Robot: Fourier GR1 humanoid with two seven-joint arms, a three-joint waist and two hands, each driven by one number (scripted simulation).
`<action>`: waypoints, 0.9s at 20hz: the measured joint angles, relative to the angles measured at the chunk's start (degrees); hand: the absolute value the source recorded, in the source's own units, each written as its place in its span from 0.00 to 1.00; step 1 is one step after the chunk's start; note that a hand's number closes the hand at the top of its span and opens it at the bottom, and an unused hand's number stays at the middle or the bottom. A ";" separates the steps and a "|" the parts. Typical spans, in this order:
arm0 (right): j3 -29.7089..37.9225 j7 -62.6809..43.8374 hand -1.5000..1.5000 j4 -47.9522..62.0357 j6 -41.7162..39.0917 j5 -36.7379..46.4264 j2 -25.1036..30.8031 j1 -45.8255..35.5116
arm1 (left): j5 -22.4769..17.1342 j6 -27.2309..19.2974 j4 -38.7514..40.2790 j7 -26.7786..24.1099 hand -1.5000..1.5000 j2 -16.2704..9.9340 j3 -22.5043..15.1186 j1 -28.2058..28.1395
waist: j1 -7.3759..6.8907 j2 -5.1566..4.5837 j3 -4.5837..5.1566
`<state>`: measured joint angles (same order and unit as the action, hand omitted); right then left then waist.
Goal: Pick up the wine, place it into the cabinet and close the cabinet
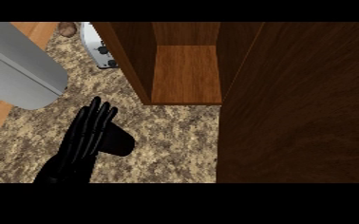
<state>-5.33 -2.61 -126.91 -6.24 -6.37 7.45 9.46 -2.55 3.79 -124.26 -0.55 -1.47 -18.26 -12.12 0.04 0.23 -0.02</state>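
Note:
The wine bottle (118, 143) shows as a dark, rounded shape on the speckled counter at the lower left. My left hand (79, 144) is right beside it on its left, fingers straight and pointing up the view, the palm against the bottle. Whether the thumb wraps around the bottle is hidden. The wooden cabinet (133, 61) stands open at the top middle, and its inner shelf (186, 73) is bare. Its open door (288, 109) fills the right side of the view. My right hand does not show.
A large grey rounded object (28, 71) sits at the upper left. A white appliance with black knobs (98, 50) stands just left of the cabinet, with a small brown item (67, 28) beside it. Speckled counter (175, 142) lies between bottle and door.

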 measured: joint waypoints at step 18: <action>1.13 -18.36 0.00 -10.92 -0.75 -6.14 2.60 -3.21 | 7.96 -13.37 -15.64 16.06 0.00 0.40 -21.80 -5.61 | -0.09 -0.08 0.02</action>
<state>-4.20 -20.97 -137.83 -6.99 -12.51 10.05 6.25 5.41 -9.58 -139.90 15.51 -1.07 -40.05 -17.73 -0.05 0.15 0.00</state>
